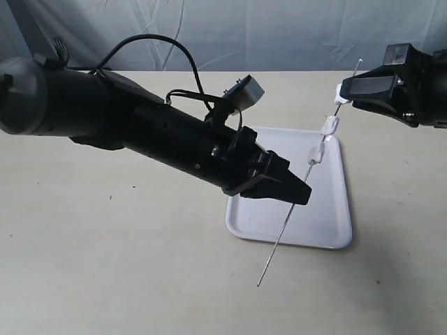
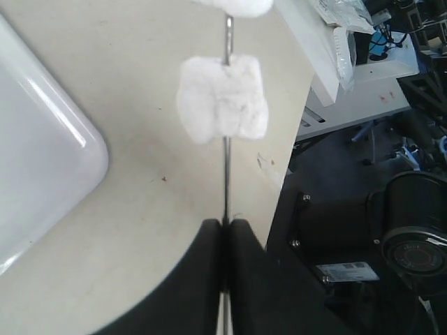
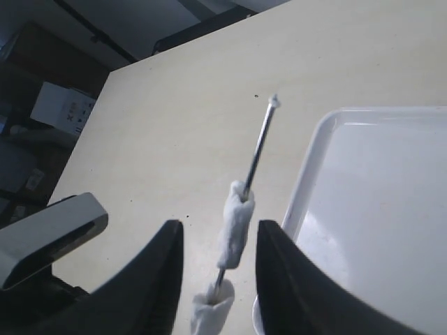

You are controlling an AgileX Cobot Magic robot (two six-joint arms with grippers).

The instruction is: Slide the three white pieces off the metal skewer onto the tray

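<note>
Entry: one metal skewer, carried tilted in the air over the tabletop. Its low end sits past the near rim of the tray and its high end rises beyond the tray's far right corner. Left claw: clamped shut on the rod below the load. Right claw: open, jaws standing either side of the uppermost piece, with a gap on both sides as far as I can tell. Hazards, as I judge them: the left claw blocks the downhill route, so the load must leave by the high tip, which seems to hang outside the tray, and anything stripped there would drop onto the tabletop. A squeeze too hard may crush or tear a lump. A sideways drag could bend the thin rod or twist it in the left grip. Load: three white pieces, small, lumpy and soft-looking with a fuzzy surface, threaded apart from one another along the upper stretch. The lowest piece sits over the tray's far corner, the others nearer its rim or beyond.
</note>
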